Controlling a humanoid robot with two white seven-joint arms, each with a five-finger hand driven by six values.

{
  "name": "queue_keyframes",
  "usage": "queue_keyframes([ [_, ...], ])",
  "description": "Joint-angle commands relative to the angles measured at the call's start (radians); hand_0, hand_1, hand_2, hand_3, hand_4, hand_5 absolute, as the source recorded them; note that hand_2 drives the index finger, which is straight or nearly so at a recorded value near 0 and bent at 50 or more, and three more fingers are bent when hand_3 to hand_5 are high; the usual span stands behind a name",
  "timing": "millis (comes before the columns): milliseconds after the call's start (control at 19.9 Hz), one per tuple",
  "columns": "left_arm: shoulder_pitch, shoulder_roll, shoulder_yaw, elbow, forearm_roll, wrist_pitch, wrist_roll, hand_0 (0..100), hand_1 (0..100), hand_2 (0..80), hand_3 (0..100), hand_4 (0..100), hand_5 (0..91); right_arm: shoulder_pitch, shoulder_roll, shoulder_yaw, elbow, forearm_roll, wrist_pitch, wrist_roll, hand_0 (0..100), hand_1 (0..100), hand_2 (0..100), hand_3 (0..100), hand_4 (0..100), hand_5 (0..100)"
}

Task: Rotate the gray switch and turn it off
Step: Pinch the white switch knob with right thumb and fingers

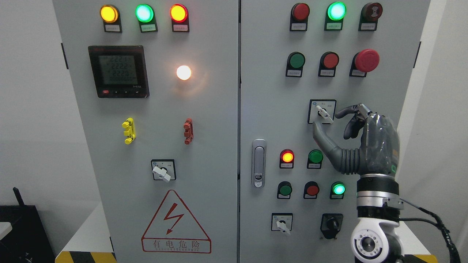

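The switch [323,113] sits on the right door of the cabinet [204,153], in a black-framed plate below the row of green, red and mushroom buttons. Its pale knob runs along a tilted axis, from about 10 o'clock down to about 4 o'clock.

The right hand [360,140] is the only one in view, its arm rising from the bottom edge at the right. From the palm, the switch lies at about 10 o'clock, near but seemingly not yet gripped. The thumb [325,140] reaches up from below, its tip just under the plate's lower edge at 6 o'clock of the knob. The curled fingers [353,111] come in from 3 o'clock, their tips just beside the plate's right edge. Thumb and fingers stand apart, forming a half-closed pinch with nothing in it.

The wrist is upright, palm turned toward the panel. My judgement is that the pinch must shift a little toward 10 o'clock before it can close across the knob's narrow sides and twist.
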Motion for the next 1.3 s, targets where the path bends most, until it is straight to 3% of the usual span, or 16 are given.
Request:
queue_keyframes([
  [0,-0.009,0.000,0.008,-0.026,0.020,0.000,0.000,12,39,0.0,0,0,0.0,-0.009,-0.001,0.003,0.013,0.000,0.007,0.001,12,49,53,92,92,100],
  [1253,-0.009,0.000,0.008,-0.026,0.020,0.000,0.000,12,39,0.0,0,0,0.0,-0.028,-0.005,0.014,0.050,0.002,0.010,0.005,14,47,56,93,92,100],
])
